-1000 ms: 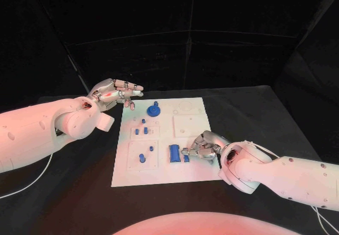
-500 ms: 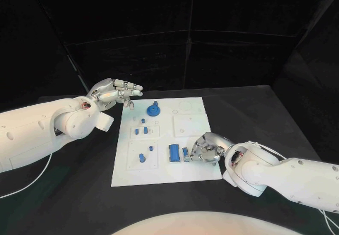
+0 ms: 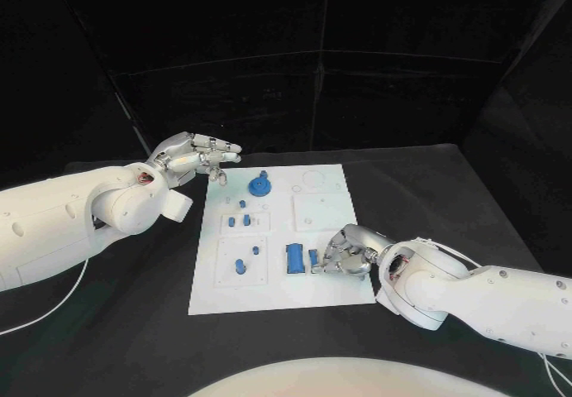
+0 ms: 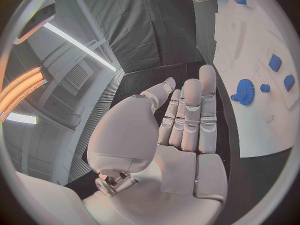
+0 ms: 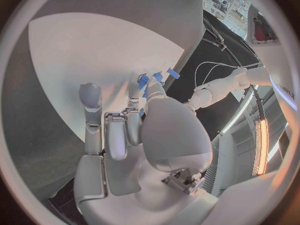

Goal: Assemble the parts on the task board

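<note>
Left hand (image 3: 191, 155) hovers empty, fingers spread; right hand (image 3: 345, 251) curls above the task board (image 3: 274, 294), seemingly empty.

Matt white task board (image 3: 321, 248); glossy blue plastic gear (image 3: 260, 184); matt black table (image 3: 429, 190).

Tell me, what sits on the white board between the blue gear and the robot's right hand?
In the head view, bare white board with faint outlines lies between the gear and right hand.
</note>
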You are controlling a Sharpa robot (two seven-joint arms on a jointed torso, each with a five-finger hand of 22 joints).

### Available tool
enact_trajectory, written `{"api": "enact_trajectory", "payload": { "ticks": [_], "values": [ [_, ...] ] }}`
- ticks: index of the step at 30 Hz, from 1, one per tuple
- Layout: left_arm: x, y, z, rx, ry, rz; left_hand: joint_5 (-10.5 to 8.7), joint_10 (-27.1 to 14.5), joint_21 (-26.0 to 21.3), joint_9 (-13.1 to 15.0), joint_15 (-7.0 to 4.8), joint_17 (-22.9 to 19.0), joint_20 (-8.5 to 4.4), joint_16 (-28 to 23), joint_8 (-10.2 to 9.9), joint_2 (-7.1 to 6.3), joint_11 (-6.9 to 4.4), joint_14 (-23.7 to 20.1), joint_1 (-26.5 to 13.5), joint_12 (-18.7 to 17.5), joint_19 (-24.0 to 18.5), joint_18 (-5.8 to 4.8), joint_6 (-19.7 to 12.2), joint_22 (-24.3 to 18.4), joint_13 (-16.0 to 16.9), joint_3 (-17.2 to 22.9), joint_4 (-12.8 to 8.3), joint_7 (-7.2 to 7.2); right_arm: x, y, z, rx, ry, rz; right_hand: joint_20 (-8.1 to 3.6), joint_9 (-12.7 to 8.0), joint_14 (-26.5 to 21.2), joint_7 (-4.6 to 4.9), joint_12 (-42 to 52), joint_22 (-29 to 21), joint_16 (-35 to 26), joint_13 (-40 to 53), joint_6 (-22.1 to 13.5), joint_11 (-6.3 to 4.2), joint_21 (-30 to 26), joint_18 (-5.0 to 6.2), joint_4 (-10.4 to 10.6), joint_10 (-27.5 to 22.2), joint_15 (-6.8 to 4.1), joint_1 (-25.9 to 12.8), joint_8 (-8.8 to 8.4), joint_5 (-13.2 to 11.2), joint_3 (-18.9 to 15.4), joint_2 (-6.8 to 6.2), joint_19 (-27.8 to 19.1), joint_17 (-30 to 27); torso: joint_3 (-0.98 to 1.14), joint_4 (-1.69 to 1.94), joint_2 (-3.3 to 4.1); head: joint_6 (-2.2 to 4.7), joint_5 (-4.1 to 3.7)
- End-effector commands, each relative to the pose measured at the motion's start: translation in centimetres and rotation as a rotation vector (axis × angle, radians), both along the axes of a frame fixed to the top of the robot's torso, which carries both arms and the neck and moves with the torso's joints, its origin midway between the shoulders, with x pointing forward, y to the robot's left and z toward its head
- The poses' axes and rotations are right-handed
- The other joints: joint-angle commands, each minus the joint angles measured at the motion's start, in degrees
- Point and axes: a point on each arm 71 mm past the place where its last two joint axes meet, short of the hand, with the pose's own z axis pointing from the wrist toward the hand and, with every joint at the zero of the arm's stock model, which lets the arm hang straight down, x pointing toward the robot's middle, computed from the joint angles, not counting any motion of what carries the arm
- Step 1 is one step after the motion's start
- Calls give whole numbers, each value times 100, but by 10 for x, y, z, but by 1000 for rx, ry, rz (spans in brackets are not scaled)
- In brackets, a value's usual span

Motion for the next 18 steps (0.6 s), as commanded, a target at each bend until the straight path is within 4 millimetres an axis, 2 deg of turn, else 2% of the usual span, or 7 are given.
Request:
{"api": "enact_trajectory", "payload": {
  "ticks": [1, 10, 18],
  "values": [
    [-1, -2, 1, -3, -6, -15, -12, -41, -38, -2, -9, -9, 11, -6, 1, 53, -16, -30, 10, 18, -44, 76, -40, -7, 5, -31, 2, -16, 3, -1, -2, -32, -17, 0, -27, 6, 452, -20, -4, 9, 29, 323, -35, -35, 38, -52, -53, 11, -46, 58, 34, 29, 8, 70, 12, 830, 4, 8, 6, -8, 10],
    [0, -2, 1, -3, -6, -14, -12, -47, -41, -2, -8, -14, 12, -4, 3, 58, -15, -36, 13, 25, -47, 76, -44, -8, 5, -30, 0, -15, 8, 4, -4, -42, -38, 6, -36, 7, 453, -32, 4, 4, 32, 333, -47, -46, 33, -50, -168, 17, -56, 202, 46, -51, 9, 106, 10, 836, 3, 0, -4, -28, 19],
    [0, -1, 1, -2, -6, -12, -12, -49, -42, -2, -8, -15, 12, -3, 3, 58, -15, -37, 14, 27, -47, 76, -44, -9, 5, -30, -1, -14, 6, 5, 0, 1, -58, 24, -37, 2, 444, -18, -36, -39, 9, 299, -63, -38, 9, -45, -198, -5, -53, 206, 45, -123, -33, 81, -10, 793, -3, -8, -18, -6, 17]
  ]
}}
